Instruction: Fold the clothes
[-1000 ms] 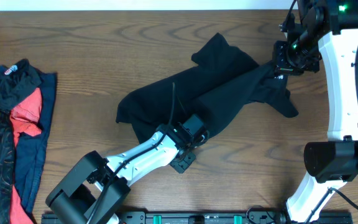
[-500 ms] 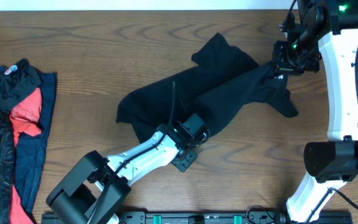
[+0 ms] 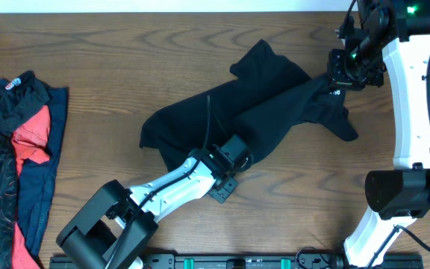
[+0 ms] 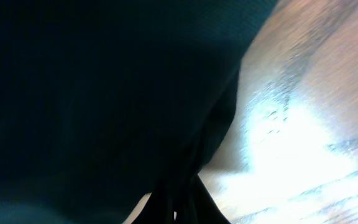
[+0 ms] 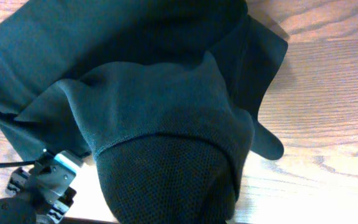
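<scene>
Since a second ago, my left gripper [image 3: 235,152] has crept slightly forward and drawn its jaws together. It now pinches the near edge of the black garment [image 3: 252,112]. In the left wrist view dark cloth fills most of the frame and bunches into a fold at the bottom. My right gripper [image 3: 340,81] is clamped on the garment's far right end, with the fabric draped over it in the right wrist view. The garment lies crumpled diagonally across the middle of the wooden table [image 3: 125,60]. The other clothes [image 3: 13,149], black-patterned, red and navy, lie heaped at the left edge, well apart.
</scene>
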Controlling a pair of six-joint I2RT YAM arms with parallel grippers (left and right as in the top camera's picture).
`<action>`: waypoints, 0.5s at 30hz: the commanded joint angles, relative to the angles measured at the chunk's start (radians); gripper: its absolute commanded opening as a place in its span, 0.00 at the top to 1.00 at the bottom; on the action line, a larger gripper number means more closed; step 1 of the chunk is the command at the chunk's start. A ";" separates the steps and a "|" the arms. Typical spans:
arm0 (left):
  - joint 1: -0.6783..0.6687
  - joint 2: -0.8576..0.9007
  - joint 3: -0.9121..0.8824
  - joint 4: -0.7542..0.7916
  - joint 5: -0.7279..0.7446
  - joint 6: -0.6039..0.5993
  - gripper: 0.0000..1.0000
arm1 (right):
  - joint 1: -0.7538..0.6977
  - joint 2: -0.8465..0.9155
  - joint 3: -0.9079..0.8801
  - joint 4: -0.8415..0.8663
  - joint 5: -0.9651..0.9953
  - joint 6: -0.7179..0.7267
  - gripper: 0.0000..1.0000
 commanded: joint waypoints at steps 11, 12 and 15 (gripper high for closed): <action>0.000 -0.361 0.356 -0.069 -0.225 0.024 0.94 | 0.013 0.006 0.011 0.032 -0.003 0.010 0.99; 0.000 -0.399 0.358 -0.069 -0.227 0.030 0.94 | 0.013 0.006 0.011 0.032 -0.003 0.005 0.99; 0.010 -0.493 0.358 -0.076 -0.228 0.030 0.94 | 0.013 0.006 0.011 0.032 0.001 -0.002 0.99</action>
